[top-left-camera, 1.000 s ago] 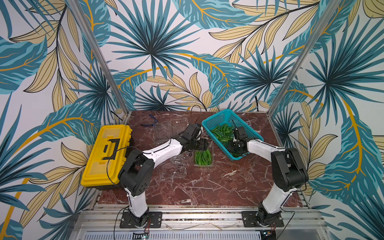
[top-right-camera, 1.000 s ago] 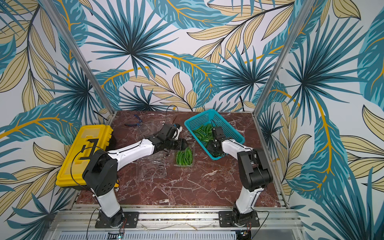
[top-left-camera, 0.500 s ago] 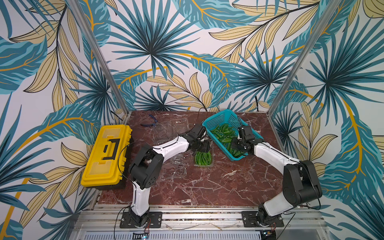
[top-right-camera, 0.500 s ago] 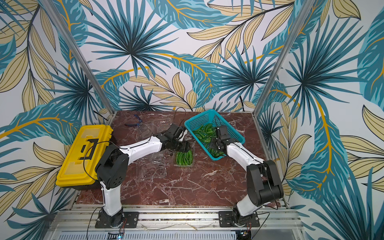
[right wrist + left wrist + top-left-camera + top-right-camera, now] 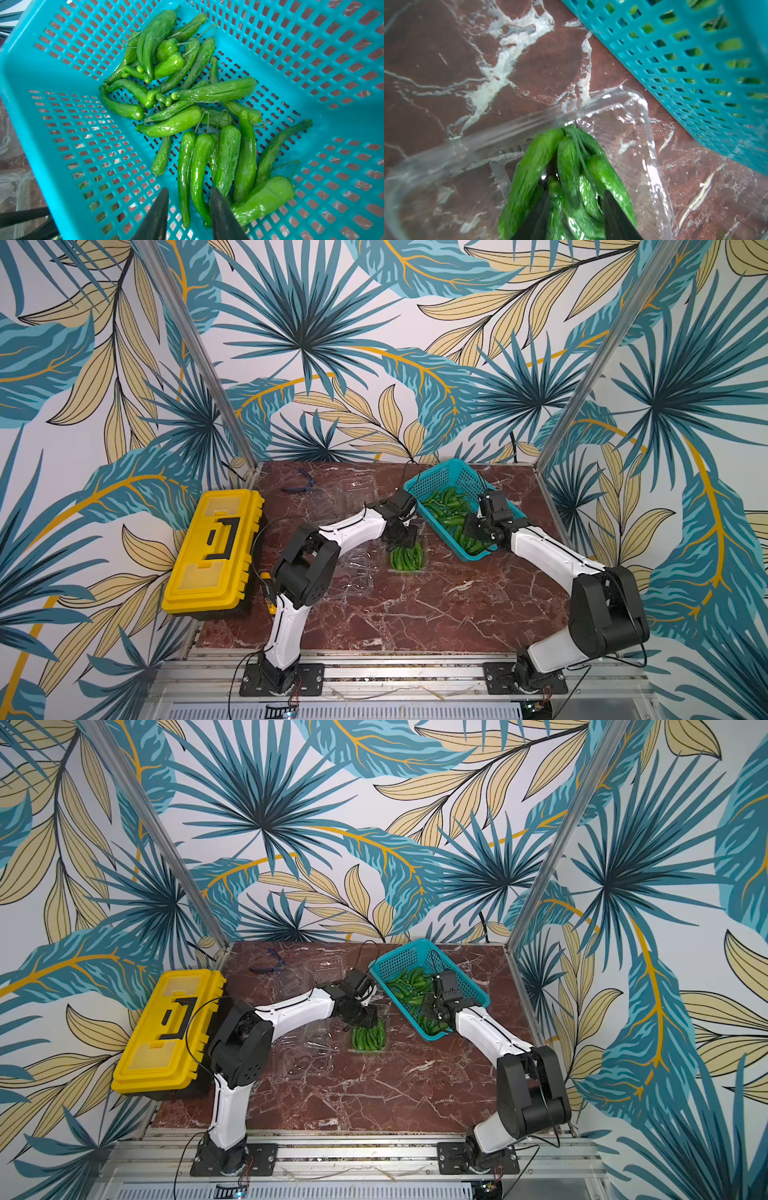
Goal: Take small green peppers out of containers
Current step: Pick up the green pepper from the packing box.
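The left pincer (image 5: 576, 194) is sitting inside the open clear container (image 5: 640, 101) on the tabletop (image 5: 446, 41), fingers either side of the small green peppers (image 5: 529, 166) lying there; I cannot tell if it is squeezing. Next it needs a firm hold, then a lift. The right pincer (image 5: 189, 190) is hanging over the teal basket (image 5: 62, 124), fingers apart, empty.

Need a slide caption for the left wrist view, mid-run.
Left gripper straddling small green peppers inside an open clear container, teal basket alongside.
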Tool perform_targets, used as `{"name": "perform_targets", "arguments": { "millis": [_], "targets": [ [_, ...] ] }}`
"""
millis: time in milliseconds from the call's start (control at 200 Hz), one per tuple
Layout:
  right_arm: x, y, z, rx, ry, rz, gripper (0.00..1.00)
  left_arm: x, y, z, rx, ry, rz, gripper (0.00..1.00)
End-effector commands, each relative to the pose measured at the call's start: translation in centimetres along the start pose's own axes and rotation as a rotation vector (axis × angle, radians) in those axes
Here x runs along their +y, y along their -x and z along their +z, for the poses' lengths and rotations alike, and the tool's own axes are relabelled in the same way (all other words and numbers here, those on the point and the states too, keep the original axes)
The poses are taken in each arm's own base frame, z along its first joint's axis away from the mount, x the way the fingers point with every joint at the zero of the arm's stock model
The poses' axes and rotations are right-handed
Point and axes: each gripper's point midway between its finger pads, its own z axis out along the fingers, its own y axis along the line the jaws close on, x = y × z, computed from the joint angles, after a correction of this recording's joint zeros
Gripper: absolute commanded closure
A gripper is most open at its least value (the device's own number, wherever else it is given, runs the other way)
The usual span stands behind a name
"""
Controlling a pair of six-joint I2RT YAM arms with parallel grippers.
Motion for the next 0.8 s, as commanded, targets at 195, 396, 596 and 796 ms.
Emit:
{"name": "perform_targets", "arguments": {
  "millis": [195, 396, 596, 796],
  "targets": [
    [1.6, -2.5, 2.2, 0.121, 0.089, -0.007, 0.65, 0.1, 0.3, 1.5, 0.039, 0.04, 0.022, 0.61],
    [4.2, -4.5, 3.1, 0.205, 0.21, 0.007, 0.65, -0.3, 0.1, 1.4, 0.049, 0.029, 0.032, 0.75],
    [7.3, -7.0, 3.2, 0.252, 0.315, 0.037, 0.65, -0.7, 0.0, 0.0, 0.037, 0.012, 0.04, 0.83],
    [10.0, -9.1, 2.7, 0.296, 0.386, 0.049, 0.65, -1.0, -0.1, -2.0, 0.012, 0.003, 0.047, 0.92]
  ]
}}
